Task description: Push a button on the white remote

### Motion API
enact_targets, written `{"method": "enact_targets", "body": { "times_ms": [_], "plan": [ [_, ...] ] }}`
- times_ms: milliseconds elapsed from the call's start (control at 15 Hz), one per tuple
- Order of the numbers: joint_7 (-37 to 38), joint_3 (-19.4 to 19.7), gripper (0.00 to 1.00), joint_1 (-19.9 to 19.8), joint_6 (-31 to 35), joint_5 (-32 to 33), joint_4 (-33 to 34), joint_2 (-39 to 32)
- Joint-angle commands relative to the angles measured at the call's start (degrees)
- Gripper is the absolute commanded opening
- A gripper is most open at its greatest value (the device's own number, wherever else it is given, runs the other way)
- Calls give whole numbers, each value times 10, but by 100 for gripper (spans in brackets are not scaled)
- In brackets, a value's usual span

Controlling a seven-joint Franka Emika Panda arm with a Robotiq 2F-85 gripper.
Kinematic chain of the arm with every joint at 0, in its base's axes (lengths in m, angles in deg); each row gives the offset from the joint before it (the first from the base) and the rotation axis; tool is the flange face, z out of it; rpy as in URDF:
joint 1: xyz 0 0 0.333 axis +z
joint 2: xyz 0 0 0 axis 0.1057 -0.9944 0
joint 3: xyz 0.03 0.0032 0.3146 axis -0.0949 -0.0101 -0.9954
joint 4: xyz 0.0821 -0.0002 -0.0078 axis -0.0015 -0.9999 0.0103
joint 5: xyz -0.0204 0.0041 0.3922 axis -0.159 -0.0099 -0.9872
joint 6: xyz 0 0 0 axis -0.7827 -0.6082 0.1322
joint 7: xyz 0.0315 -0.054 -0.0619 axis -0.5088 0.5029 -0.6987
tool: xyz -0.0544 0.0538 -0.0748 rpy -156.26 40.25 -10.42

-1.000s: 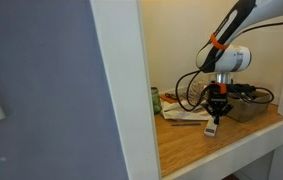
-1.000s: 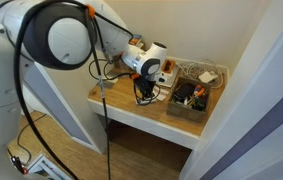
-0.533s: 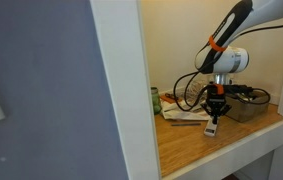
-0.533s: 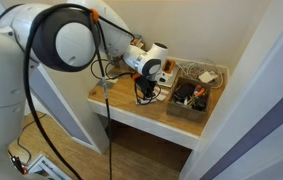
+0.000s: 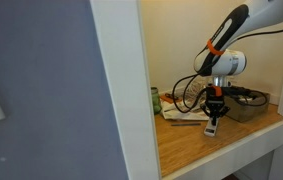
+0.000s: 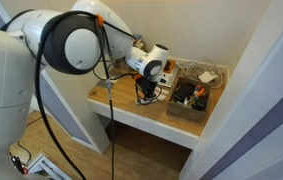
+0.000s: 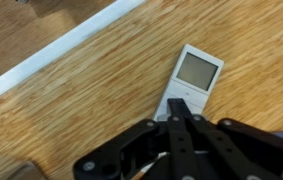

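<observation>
Fingers pressed together, the gripper [image 7: 178, 108] sits over the white remote's [image 7: 193, 78] buttons just below its screen. Pushing off-centre could tip or skid the remote, missing any button.

In my wrist view, warm, even light falls on the wooden table [image 7: 71, 110]. Its grain stays fairly sharp, while my jaws at the lower edge are dark and blurred, too close to the lens. The white remote [image 7: 191, 85] has a pale sheen on its screen. In an exterior view the grey panel [image 5: 41, 90] filling the left half is soft and out of focus, and the alcove wall [image 5: 176, 50] at right glows yellowish. All pictures are coarse.
</observation>
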Motion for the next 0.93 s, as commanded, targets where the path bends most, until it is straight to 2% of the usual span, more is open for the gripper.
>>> {"method": "enact_targets", "body": {
  "times_ms": [0,867],
  "plan": [
    [7,-8,0,-9,-24,-13,31,-19],
    [18,-8,0,-14,-65,-16,77,-63]
  ]
}}
